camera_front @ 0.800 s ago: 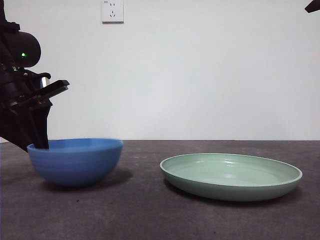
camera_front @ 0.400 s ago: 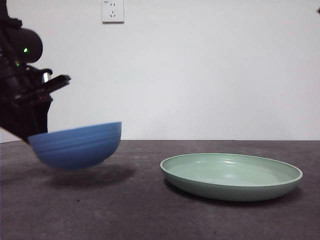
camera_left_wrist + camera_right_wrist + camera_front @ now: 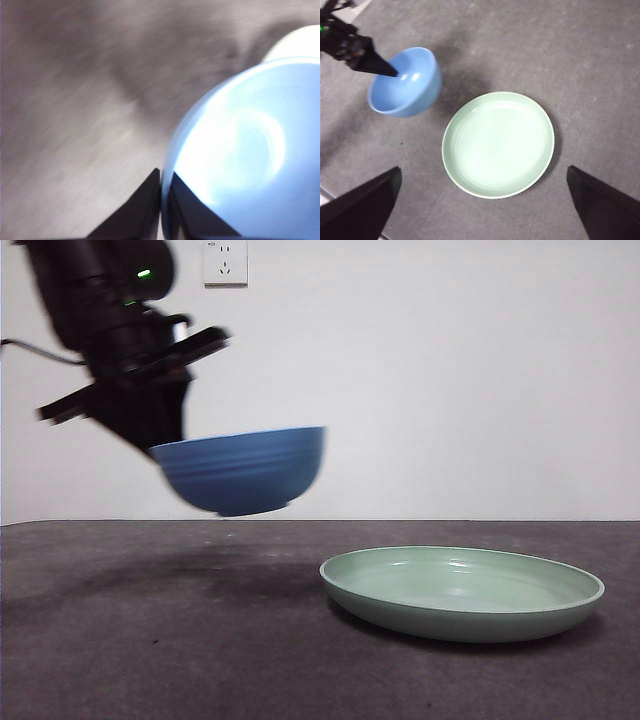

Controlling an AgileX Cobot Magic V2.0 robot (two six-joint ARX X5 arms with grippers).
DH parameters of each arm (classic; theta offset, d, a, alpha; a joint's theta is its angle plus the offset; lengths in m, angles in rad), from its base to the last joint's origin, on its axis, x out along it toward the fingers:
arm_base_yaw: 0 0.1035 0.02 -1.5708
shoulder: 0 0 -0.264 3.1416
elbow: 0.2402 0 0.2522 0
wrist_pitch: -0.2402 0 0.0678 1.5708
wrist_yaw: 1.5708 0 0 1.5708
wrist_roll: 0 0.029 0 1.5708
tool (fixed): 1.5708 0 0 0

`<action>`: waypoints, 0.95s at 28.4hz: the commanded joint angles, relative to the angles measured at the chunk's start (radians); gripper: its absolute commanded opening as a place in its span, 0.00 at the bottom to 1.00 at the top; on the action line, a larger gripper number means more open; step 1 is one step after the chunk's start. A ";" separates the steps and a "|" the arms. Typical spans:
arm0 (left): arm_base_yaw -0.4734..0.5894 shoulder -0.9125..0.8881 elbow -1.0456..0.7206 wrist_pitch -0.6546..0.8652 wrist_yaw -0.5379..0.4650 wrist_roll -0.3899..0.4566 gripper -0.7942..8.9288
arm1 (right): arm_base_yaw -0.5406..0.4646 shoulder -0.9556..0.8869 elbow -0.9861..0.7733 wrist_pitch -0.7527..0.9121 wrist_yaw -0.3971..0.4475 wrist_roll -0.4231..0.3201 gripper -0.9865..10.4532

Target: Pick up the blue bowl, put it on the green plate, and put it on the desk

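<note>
The blue bowl (image 3: 245,470) hangs tilted in the air, well above the desk (image 3: 200,640) and to the left of the green plate (image 3: 462,590). My left gripper (image 3: 160,445) is shut on the bowl's left rim; in the left wrist view one jaw is inside the bowl (image 3: 240,155) and one outside, with the left gripper (image 3: 161,187) pinching the wall. The right wrist view looks down from high up on the bowl (image 3: 407,82) and the plate (image 3: 498,143). My right gripper (image 3: 485,200) is open, far above the plate, with nothing between its jaws.
A white wall with a power socket (image 3: 225,262) closes the back of the desk. The bowl's shadow (image 3: 210,575) falls on the desk left of the plate.
The left gripper lifted the blue bowl off the desk and carried it up and to the right, toward the plate. The plate has not moved.
</note>
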 commanded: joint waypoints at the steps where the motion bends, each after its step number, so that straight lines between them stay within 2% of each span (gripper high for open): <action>1: -0.056 0.060 0.073 -0.011 -0.008 -0.013 0.10 | 0.001 -0.020 0.021 -0.016 0.003 -0.014 0.65; 14: -0.312 0.407 0.488 -0.101 -0.082 -0.016 0.10 | 0.001 -0.112 0.021 -0.093 0.018 -0.014 0.65; 22: -0.345 0.491 0.530 -0.093 -0.130 -0.016 0.10 | 0.004 -0.112 0.021 -0.096 0.018 -0.014 0.65; 23: -0.345 0.491 0.530 -0.087 -0.130 -0.015 0.12 | 0.004 -0.112 0.021 -0.096 0.018 -0.014 0.65; 24: -0.345 0.491 0.530 -0.082 -0.130 -0.015 0.19 | 0.004 -0.112 0.021 -0.096 0.018 -0.014 0.65; 26: -0.345 0.491 0.530 -0.082 -0.130 -0.015 0.42 | 0.004 -0.112 0.021 -0.096 0.018 -0.014 0.65; 27: -0.345 0.491 0.530 -0.082 -0.130 -0.015 0.47 | 0.004 -0.112 0.021 -0.096 0.018 -0.014 0.65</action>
